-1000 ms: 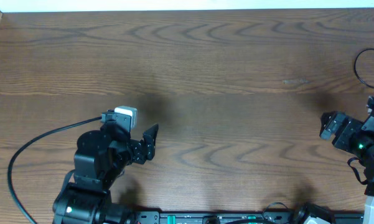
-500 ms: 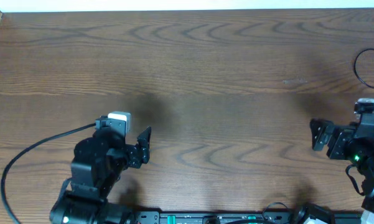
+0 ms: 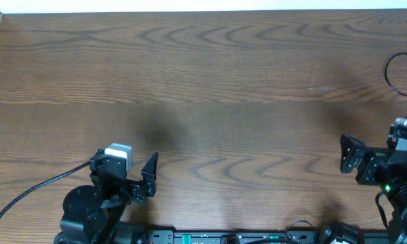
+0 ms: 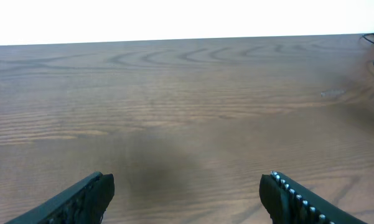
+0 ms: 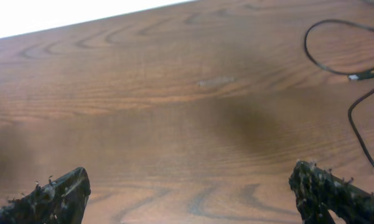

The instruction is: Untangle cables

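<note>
At the near edge of the brown wood-grain tabletop (image 3: 244, 81), the black two-finger left end effector (image 4: 187, 186) stands wide open, gripping nothing. The right end effector (image 5: 190, 177) is spread fully, also empty. Farther off, by the right edge, a thin black looped cable (image 5: 361, 76) lies apart from both.

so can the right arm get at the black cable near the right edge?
Probably yes: the right gripper is open, and only bare table lies between it and the black cable, nothing blocking.
</note>
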Controlling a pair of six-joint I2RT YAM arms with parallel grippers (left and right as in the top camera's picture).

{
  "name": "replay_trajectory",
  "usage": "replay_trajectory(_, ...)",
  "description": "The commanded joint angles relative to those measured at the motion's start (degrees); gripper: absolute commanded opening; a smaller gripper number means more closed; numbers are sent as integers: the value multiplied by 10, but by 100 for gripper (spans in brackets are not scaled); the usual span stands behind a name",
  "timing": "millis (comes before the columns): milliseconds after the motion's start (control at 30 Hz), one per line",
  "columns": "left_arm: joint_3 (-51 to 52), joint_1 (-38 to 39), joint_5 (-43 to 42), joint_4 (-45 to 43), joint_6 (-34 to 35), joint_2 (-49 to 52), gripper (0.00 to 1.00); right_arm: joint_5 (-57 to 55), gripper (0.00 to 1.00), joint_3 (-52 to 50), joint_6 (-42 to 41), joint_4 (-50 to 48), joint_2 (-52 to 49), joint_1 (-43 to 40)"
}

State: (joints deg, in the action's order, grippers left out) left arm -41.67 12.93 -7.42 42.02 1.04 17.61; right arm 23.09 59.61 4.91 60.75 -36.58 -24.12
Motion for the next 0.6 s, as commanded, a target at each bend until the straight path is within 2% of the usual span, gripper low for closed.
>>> replay_trajectory(0, 2, 1, -12, 0, -12, -3, 80, -9, 99, -21, -23, -1, 2, 15)
replay_trajectory(167, 2, 1, -16, 7, -12, -3, 80, -22, 99, -50, -37, -14, 2, 67)
replay_trajectory(367, 2, 1, -24, 10, -12, -3, 80, -116, 99, -49, -96, -26, 1, 143)
replay_trajectory(567, 2, 1, -25, 10, -12, -3, 80, -155, 99, -49, -117, -27, 1, 199)
